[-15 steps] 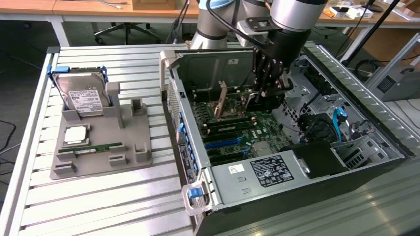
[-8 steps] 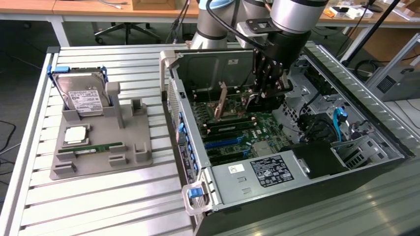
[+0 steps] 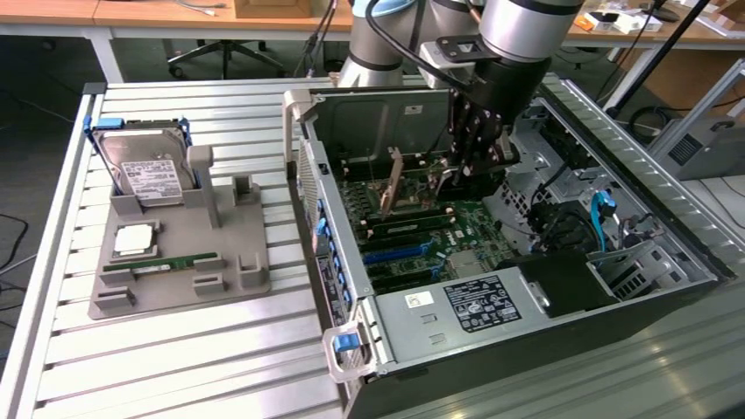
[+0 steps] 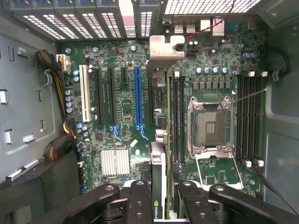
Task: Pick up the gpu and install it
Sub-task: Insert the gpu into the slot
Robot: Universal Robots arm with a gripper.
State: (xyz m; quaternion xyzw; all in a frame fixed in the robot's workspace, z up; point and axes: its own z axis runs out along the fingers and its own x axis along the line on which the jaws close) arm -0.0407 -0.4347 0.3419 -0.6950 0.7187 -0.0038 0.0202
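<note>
**Card gripped and held over the board**

The black gripper (image 3: 472,161) reaches down into the open dark computer case (image 3: 669,231) in the upper middle of the exterior view. Its fingers are closed partway onto the gpu (image 4: 159,172), a thin flat expansion card with a silver metal end bracket. They clamp both faces and carry it edge-on above the green motherboard (image 4: 121,102).

The pick-up looks done, and the step in hand appears to be lining the card up for installing. In the wrist view the card runs parallel to the long blue slot (image 4: 138,98) and near it, with its bracket towards the vented rear panel (image 4: 93,21).

Seating it would seem to call for the contact edge square over a slot, the bracket meeting the rear opening, and a straight press with no tilt.

The contact edge is hidden beneath the card itself. Which slot it stands over, and whether it touches the board, cannot be told. In the wrist view the gripper's fingers are cut off at the frame edge.
</note>
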